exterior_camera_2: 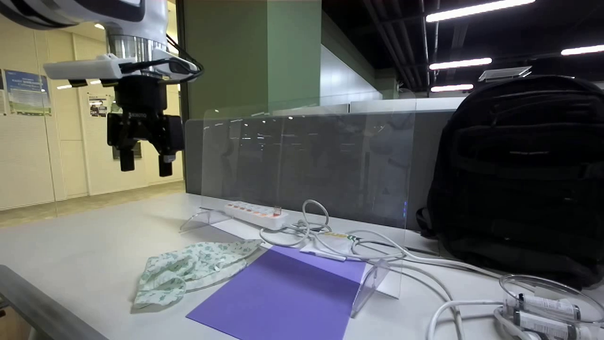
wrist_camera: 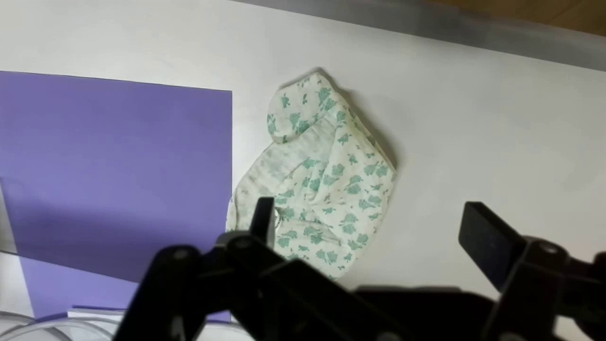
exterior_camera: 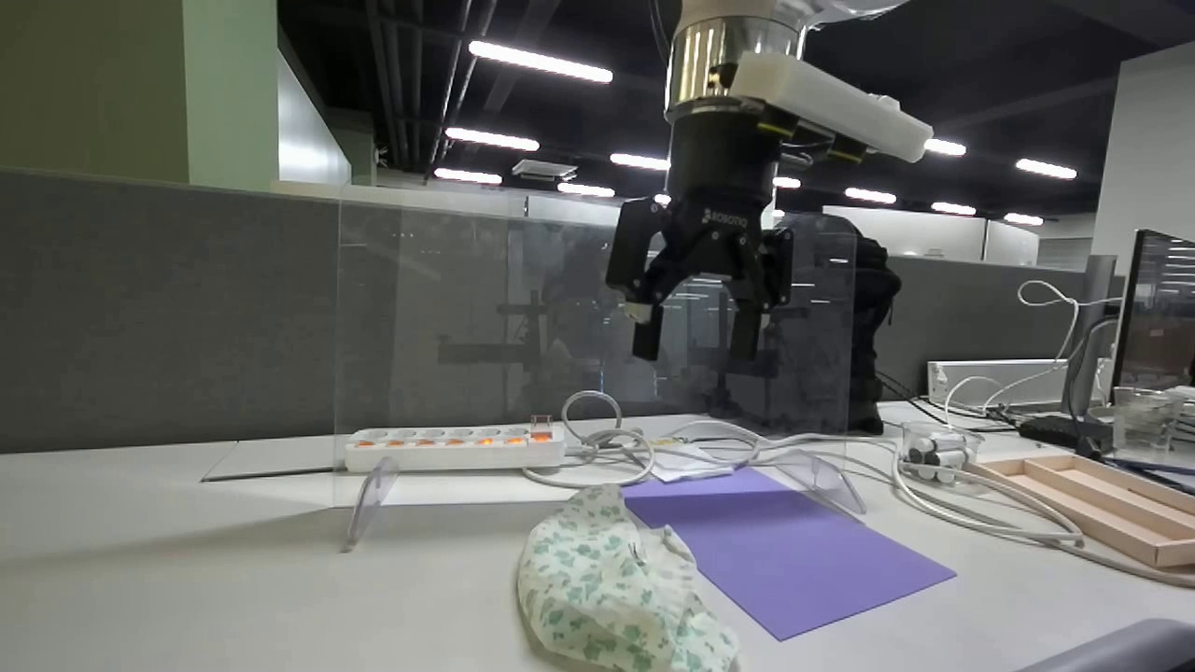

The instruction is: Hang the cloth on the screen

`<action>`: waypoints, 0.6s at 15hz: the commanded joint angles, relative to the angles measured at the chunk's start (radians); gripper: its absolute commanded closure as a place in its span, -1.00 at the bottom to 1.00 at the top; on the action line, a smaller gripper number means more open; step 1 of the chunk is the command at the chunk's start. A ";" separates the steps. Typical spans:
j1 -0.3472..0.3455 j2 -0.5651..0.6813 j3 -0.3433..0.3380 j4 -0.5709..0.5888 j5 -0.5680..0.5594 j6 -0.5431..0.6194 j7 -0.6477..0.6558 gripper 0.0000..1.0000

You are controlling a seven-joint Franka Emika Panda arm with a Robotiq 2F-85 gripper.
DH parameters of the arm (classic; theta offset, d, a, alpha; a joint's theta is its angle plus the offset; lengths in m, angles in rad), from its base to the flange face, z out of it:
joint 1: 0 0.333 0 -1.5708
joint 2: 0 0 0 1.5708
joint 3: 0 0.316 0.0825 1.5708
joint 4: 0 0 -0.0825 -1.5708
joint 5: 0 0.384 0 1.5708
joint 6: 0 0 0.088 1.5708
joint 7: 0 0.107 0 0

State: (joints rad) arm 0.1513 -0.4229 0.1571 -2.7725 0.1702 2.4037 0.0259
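Loosely crumpled, the green-patterned cloth lies on the white surface at the edge of a purple sheet, on the near side of the upright transparent screen in both exterior views. The gripper hangs above the surface, pointing down, its fingers well apart. Behind the screen are a white power strip and a black backpack.

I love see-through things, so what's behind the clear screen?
Behind the screen, both exterior views show a white power strip, looped pale cable and a grey partition. The partition covers whatever is low down behind it, so that can't be seen.
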 commanded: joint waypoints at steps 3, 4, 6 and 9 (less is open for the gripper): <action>0.002 0.009 -0.001 0.001 -0.025 0.015 0.027 -1.00; -0.003 0.028 0.011 0.001 -0.028 0.043 0.054 -1.00; -0.017 0.071 0.036 0.000 -0.059 0.115 0.109 -1.00; -0.031 0.156 0.053 -0.002 -0.090 0.201 0.179 -1.00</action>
State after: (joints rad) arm 0.1411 -0.3476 0.1861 -2.7749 0.1178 2.5319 0.1114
